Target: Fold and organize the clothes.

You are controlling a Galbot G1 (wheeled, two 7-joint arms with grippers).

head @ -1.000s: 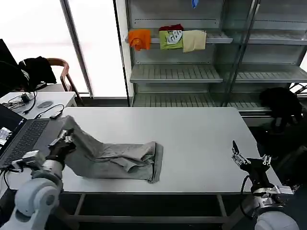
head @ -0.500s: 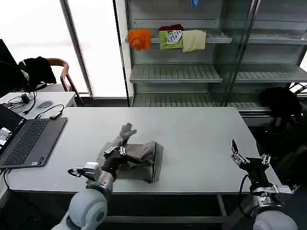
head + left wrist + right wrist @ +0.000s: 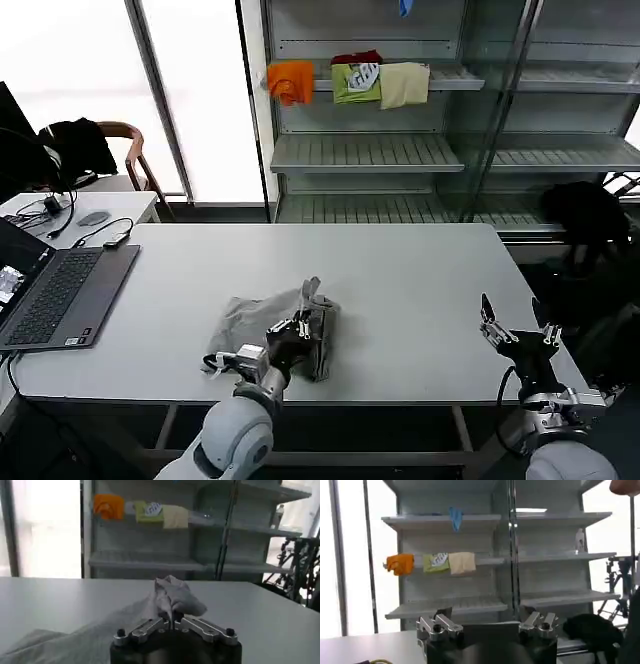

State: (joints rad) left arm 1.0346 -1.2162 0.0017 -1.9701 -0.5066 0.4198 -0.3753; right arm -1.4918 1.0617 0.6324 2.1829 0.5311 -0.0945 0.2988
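A: How should the fold in hand be carried out well?

B: The pinched edge should be carried fully across to the far side of the shirt (image 3: 262, 322) and laid down flat before it is let go, it is judged; the cloth should be kept low over the counter (image 3: 400, 270) so that the layers beneath are not dragged out of line; release should be made only once the edge is matched to the edge below, since a bunched tip is likely to spring back.

A: Where is the shirt, and how is it held?

B: The light grey shirt is seen in the head view near the front edge of the counter, left of centre, partly folded into a compact heap; the left gripper (image 3: 296, 330) is placed at its right end, low over the cloth; in the left wrist view the jaws of the left gripper (image 3: 173, 625) are clenched on a fold of the shirt (image 3: 172, 596), and a crumpled peak of cloth is seen standing up from between them; the remainder of the garment is trailed away to one side on the counter.

A: And the other arm?

B: The right gripper (image 3: 518, 335) is parked at the counter's right front edge, well apart from the shirt; its jaws are spread and nothing is held.
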